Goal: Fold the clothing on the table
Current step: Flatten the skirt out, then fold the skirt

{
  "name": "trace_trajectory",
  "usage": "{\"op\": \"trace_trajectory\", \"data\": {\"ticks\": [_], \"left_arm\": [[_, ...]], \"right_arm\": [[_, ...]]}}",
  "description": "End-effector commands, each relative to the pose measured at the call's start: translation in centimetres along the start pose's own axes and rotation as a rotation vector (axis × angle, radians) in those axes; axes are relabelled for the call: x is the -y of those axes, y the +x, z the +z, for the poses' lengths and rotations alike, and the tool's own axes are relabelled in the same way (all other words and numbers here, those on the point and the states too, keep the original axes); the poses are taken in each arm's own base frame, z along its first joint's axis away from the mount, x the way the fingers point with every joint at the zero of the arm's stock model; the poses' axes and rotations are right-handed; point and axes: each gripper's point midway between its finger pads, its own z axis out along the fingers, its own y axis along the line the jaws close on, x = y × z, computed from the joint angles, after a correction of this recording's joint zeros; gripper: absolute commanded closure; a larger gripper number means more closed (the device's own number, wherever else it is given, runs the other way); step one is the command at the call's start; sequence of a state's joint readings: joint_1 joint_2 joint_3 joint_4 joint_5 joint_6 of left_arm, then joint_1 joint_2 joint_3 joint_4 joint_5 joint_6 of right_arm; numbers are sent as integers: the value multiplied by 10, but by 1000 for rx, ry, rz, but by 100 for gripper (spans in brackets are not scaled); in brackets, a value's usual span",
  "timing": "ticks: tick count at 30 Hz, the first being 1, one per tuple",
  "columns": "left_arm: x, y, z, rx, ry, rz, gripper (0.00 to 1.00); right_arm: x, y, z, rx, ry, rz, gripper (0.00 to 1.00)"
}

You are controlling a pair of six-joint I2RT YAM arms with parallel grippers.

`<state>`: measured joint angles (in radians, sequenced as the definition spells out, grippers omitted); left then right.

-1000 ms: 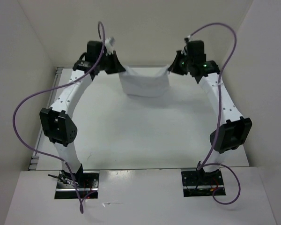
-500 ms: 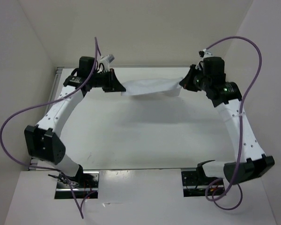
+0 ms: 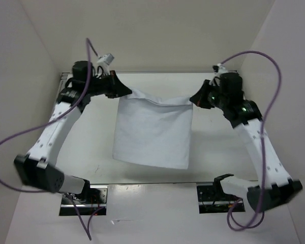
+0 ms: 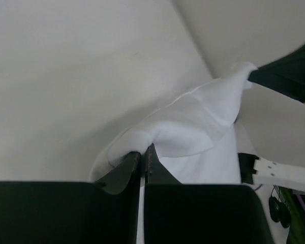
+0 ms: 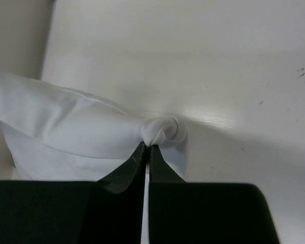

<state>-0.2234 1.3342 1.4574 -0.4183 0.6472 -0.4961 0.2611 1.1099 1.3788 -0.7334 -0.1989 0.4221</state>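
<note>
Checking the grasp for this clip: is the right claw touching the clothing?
Touching. The right wrist view shows the right claw shut on a bunched corner of the clothing, with fabric pinched between its tips.

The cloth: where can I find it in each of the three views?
Top: cloth at centre, its far corners pinched by left hand and right hand.
Left wrist: cloth right of centre, above the left hand.
Right wrist: cloth at left, corner bunched at the hand.
Shared landmark: right hand, black, upper right in the left wrist view.
</note>
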Motion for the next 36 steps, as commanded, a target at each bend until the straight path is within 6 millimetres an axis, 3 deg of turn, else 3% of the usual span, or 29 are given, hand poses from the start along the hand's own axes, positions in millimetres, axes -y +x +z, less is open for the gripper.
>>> {"op": "trace_trajectory", "data": {"ticks": [1, 2, 4, 5, 7, 10, 12, 13, 15, 16, 18, 20, 21, 23, 24, 28, 33, 35, 36], "left_arm": [[-117, 66, 64, -203, -220, -182, 99], [-127, 64, 75, -211, -223, -188, 99], [-163, 87, 103, -284, -251, -232, 98], [-163, 82, 112, -286, -220, -233, 97], [-183, 89, 132, -301, -229, -262, 92], [-186, 85, 140, -304, -193, -291, 82], [-181, 79, 139, -284, -176, -285, 79], [-178, 85, 136, -296, -169, -295, 77], [-164, 77, 129, -274, -136, -282, 76], [-163, 86, 124, -288, -142, -295, 75], [-151, 85, 114, -275, -123, -282, 75], [-141, 87, 104, -273, -113, -289, 75], [-142, 100, 100, -292, -122, -306, 75], [-135, 104, 89, -296, -122, -301, 75], [-136, 117, 84, -315, -131, -318, 75], [-118, 123, 60, -308, -142, -313, 78], [-112, 141, 40, -339, -171, -311, 79], [-121, 152, 40, -358, -202, -328, 64], [-126, 160, 42, -369, -207, -338, 36]], "right_arm": [[31, 30, 84, -141, 34, 22, 100], [42, 46, 113, -219, 47, 32, 100], [58, 58, 139, -275, 80, 42, 100], [68, 65, 160, -309, 95, 42, 100], [78, 65, 174, -310, 112, 39, 100], [80, 65, 179, -319, 104, 50, 100], [73, 55, 167, -294, 92, 43, 100], [74, 60, 161, -312, 101, 48, 100], [74, 64, 149, -313, 111, 48, 100], [77, 75, 142, -347, 126, 57, 100], [79, 81, 131, -357, 142, 59, 100], [85, 100, 121, -412, 167, 74, 100], [85, 103, 114, -420, 171, 76, 100], [89, 119, 102, -475, 196, 91, 100], [90, 124, 95, -487, 204, 104, 100], [84, 153, 75, -592, 225, 131, 100], [79, 190, 55, -710, 262, 114, 100], [83, 194, 54, -717, 280, 111, 100], [83, 194, 54, -717, 281, 111, 100]]}}
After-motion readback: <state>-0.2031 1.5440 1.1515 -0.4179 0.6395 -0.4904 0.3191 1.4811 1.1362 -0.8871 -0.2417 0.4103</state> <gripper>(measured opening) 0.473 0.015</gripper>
